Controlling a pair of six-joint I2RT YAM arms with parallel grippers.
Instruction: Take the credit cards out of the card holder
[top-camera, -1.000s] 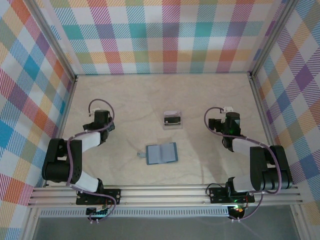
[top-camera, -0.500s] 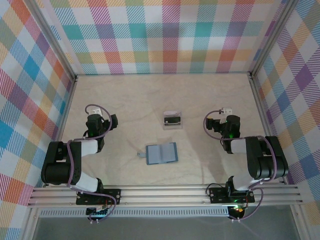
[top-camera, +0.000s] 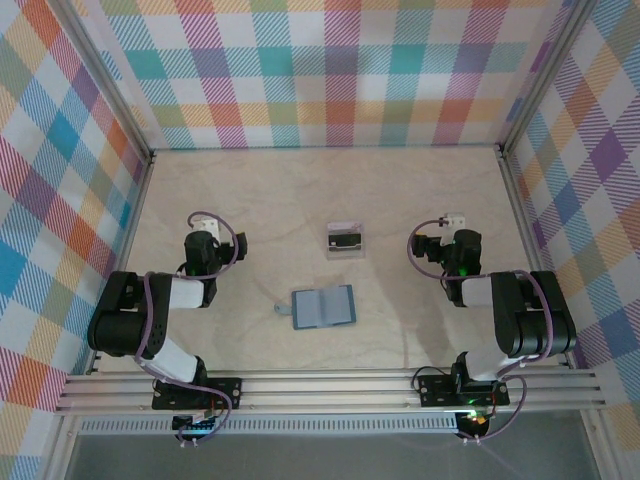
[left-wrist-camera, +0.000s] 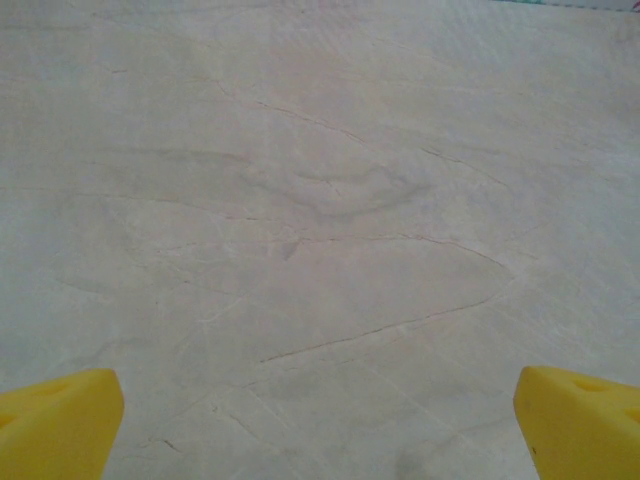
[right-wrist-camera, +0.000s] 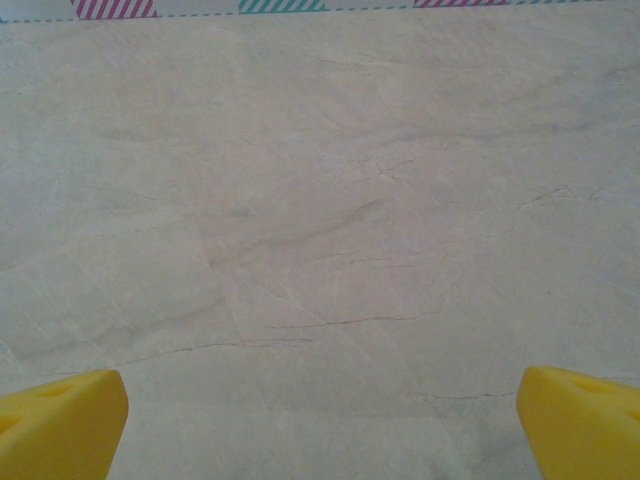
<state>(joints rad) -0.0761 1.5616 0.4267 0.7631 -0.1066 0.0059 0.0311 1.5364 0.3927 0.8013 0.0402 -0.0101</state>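
The teal-blue card holder (top-camera: 323, 307) lies open and flat on the table's middle, its small tab at the left. A dark credit card (top-camera: 346, 240) rests in a small clear tray behind it. My left gripper (top-camera: 207, 238) hangs over bare table well left of the holder. In the left wrist view the left gripper (left-wrist-camera: 320, 430) is open, its yellow fingertips (left-wrist-camera: 60, 420) wide apart with nothing between them. My right gripper (top-camera: 457, 238) sits well right of the tray. The right wrist view shows the right gripper (right-wrist-camera: 320, 425) open over bare table.
The clear plastic tray (top-camera: 346, 252) stands behind the holder. Plaid walls (top-camera: 330, 70) and metal frame rails enclose the pale marble-patterned table (top-camera: 270, 200). Both arms are folded back near their bases.
Both arms have stayed over bare table. The left wrist has shifted slightly right in the last half second; the right arm has held still since then. Holder and tray have not moved.
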